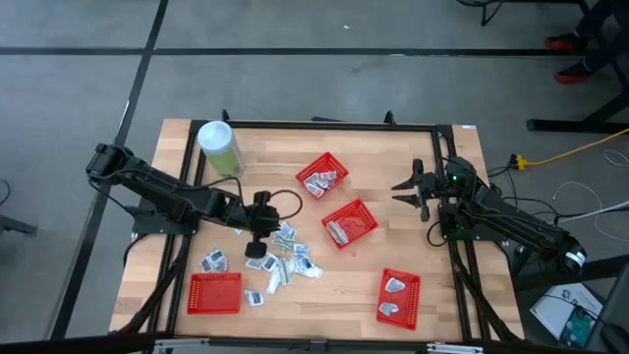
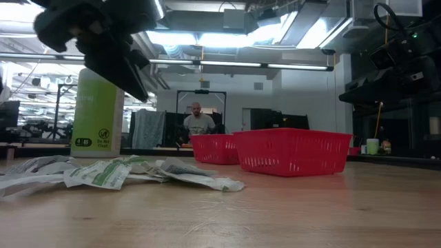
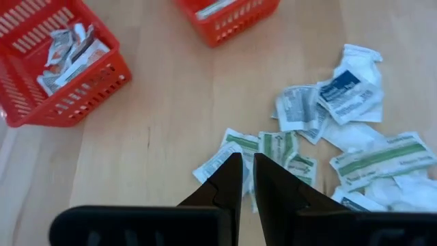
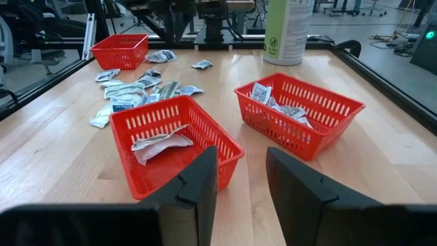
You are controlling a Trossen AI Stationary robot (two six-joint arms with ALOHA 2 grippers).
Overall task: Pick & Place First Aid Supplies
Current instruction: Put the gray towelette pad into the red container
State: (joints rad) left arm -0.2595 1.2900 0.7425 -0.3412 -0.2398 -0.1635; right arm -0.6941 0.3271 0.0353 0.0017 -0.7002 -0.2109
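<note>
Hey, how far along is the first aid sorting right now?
Partly done. Three red baskets already hold packets: one, a second and a third. The fourth basket looks empty. In hand: nothing visibly gripped; the left end effector hovers nearly closed over the loose pile of packets. The right end effector waits open at the table's right side. Left: the scattered pile.

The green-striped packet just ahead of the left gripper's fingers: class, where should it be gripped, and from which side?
Judging by its pose, pinch the green-striped packet at its free near edge, coming straight down. It lies flat on the table, so the left gripper likely needs an exposed edge.
</note>
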